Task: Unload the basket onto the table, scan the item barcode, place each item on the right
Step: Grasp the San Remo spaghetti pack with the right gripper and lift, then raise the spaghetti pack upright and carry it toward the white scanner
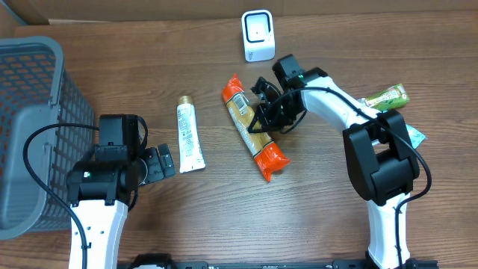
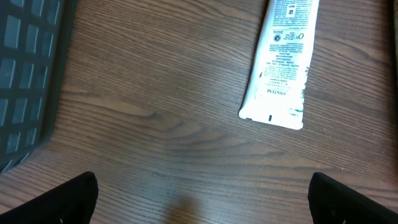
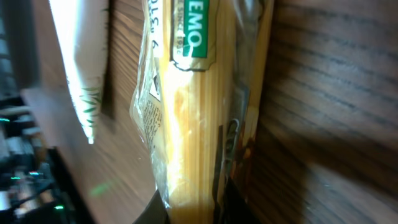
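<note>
A brown wooden table [image 1: 224,224] with a clear grain fills the view. A grey plastic mesh basket [image 1: 37,75] stands at its left edge. Light is soft.

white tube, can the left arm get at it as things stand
Probably yes. The white tube lies flat on bare table just ahead of the open left gripper, nothing between them, and the right gripper is off on the spaghetti pack.

Both arms are built of white link shells joined by black joint housings. Left arm [image 1: 97,179], lower left of the overhead frame: a black cable loops beside it. Right arm [image 1: 381,164], at right: a black cable runs along its white link. Left gripper [image 2: 202,202]: black fingers [image 2: 71,202].
</note>
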Controlling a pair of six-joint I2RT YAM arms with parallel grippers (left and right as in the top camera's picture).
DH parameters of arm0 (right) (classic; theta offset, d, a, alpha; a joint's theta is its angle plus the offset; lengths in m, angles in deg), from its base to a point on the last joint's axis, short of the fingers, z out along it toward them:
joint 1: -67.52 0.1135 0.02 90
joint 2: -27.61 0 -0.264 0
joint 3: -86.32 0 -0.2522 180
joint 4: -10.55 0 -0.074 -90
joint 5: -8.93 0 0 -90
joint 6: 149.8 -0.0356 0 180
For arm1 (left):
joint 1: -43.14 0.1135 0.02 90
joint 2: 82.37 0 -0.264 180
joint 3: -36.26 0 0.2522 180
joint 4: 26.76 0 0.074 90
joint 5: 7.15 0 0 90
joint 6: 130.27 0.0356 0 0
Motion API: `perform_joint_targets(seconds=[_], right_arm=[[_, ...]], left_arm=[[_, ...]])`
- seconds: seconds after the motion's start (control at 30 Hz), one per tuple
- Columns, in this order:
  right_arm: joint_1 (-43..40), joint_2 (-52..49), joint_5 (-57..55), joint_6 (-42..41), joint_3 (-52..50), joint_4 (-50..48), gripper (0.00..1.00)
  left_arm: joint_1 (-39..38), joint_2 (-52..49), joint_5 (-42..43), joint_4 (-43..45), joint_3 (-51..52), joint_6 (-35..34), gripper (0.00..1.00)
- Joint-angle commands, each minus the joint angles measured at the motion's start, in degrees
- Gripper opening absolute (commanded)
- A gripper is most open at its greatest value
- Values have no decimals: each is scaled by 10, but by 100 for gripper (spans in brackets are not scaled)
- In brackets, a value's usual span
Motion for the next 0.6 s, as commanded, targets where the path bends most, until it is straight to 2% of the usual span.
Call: perform_joint_targets(seconds=[0.0, 0.1, 0.17, 0.47, 0.53, 0.57], right_arm=[[7, 14, 41, -58, -54, -25, 26], [7, 14, 40, -60, -62, -33, 49], [8, 14, 40, -63, -62, -37, 57], [44, -8, 17, -141, -63, -85, 60], [54, -8, 5, -162, -63, -93, 53], [56, -8, 0, -167, -63, -95, 43]], left_arm=[[0, -1, -7, 2, 0, -6, 100], [0, -1, -7, 2, 0, -5, 99], [0, -1, -7, 2, 0, -5, 100], [0, -1, -7, 2, 0, -6, 100], [0, -1, -7, 2, 0, -6, 100], [0, -1, -7, 2, 0, -5, 100]])
